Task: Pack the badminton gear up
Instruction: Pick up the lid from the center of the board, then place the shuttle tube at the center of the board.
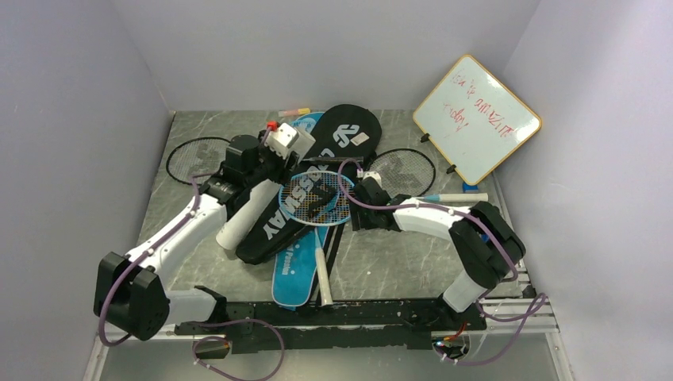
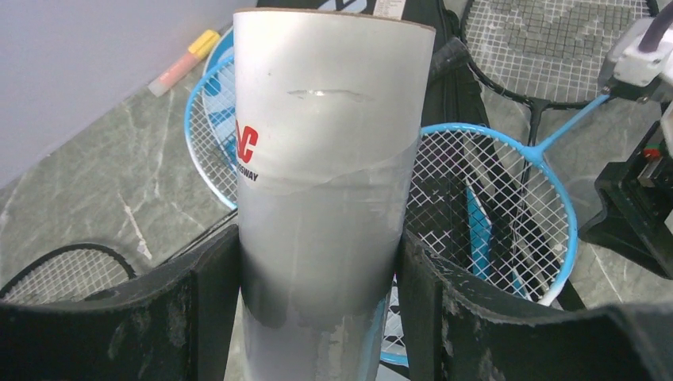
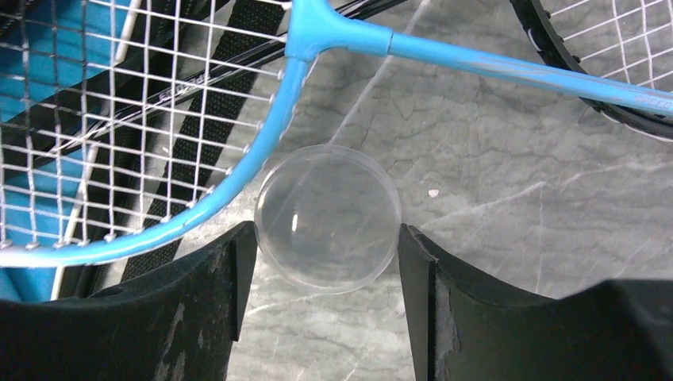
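The left arm (image 1: 182, 226) stretches forward, its left gripper (image 2: 319, 246) clamped on a white tube (image 2: 333, 119). The right arm (image 1: 428, 216) folds inward, its right gripper (image 3: 327, 238) pinching a clear round cap (image 3: 327, 214) on the table (image 3: 492, 198). The light-blue racket (image 3: 333, 33) touches the cap's far left edge.

Grey marbled tabletop (image 1: 397, 270), pale walls (image 1: 317, 48)

left jaws clamped, right jaws clamped too
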Motion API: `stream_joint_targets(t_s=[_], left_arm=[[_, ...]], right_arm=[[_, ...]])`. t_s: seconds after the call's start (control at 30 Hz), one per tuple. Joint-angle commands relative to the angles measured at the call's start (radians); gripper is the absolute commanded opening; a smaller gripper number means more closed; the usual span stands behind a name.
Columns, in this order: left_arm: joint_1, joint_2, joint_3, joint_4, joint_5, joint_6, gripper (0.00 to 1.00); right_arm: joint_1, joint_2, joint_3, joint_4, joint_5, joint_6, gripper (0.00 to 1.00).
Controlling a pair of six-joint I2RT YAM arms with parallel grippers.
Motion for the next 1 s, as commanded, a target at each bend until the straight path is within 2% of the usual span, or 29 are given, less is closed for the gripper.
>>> stream_joint_targets(t_s=[0.0, 0.27, 0.37, 0.47, 0.63, 0.8, 0.87, 0.97], left_arm=[[0.004, 0.03, 0.019, 0.049, 0.061, -0.024, 0.56], [0.003, 0.158, 0.005, 0.11, 0.2, -0.132, 0.59], [0.003, 0.227, 0.017, 0.12, 0.229, -0.159, 0.61], [0.003, 0.298, 0.039, 0.117, 0.27, -0.177, 0.61], [0.003, 0.386, 0.059, 0.134, 0.377, -0.215, 0.66], [0.003, 0.406, 0.058, 0.15, 0.402, -0.227, 0.73], [0.003, 0.405, 0.061, 0.137, 0.396, -0.219, 0.75], [0.003, 0.403, 0.065, 0.121, 0.394, -0.202, 0.9]], right_arm=[[0.001, -0.107, 0.02, -0.018, -0.002, 0.003, 0.62], [-0.016, -0.278, 0.067, -0.046, -0.113, -0.001, 0.62], [-0.051, -0.303, 0.083, -0.012, -0.215, 0.015, 0.62], [-0.122, -0.312, 0.084, 0.044, -0.395, 0.054, 0.62], [-0.269, -0.299, 0.037, 0.245, -0.7, 0.173, 0.61], [-0.32, -0.188, 0.031, 0.462, -0.922, 0.323, 0.6], [-0.328, -0.129, 0.027, 0.607, -0.996, 0.417, 0.6], [-0.332, -0.048, 0.018, 0.79, -1.078, 0.545, 0.59]])
